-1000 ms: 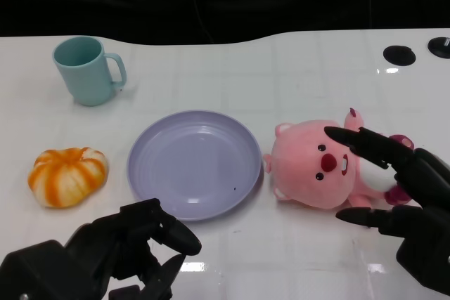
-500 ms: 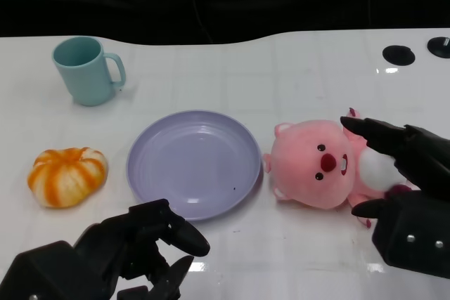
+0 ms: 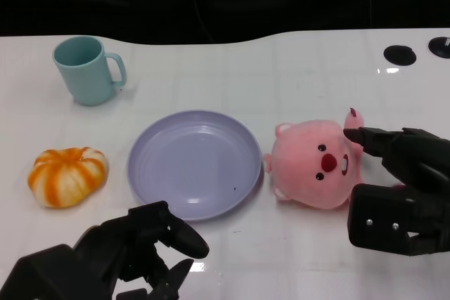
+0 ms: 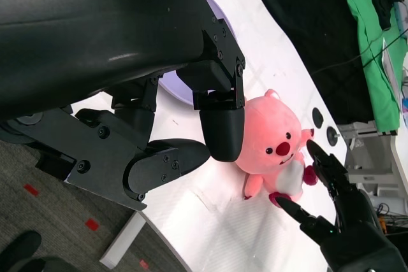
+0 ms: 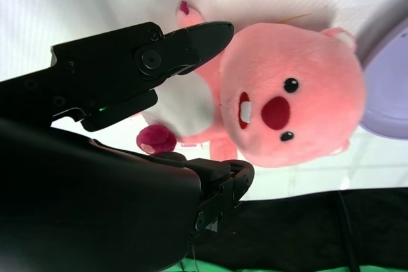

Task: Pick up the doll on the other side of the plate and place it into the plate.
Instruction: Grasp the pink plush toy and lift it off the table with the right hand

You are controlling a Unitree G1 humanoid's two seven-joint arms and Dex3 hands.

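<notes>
While pink beaver doll (image 3: 315, 166) lies just right of purple plate (image 3: 158, 173), touching rim, right hand (image 3: 397, 187) is spread around doll body, not closed. Left hand (image 3: 133, 258), near plate's front edge, is curled, nothing held.

Teal mug (image 3: 87, 70) upper left with handle to the right, orange-and-white striped pumpkin (image 3: 67, 175) at left, two dark round holes (image 3: 399, 54) upper right, white table (image 3: 232, 68)

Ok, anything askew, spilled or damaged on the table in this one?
Nothing spilled or damaged. The pink doll lies on its back beside the purple plate, not upright, with the right hand around its body. The cup stands upright; the orange pumpkin toy sits apart.
</notes>
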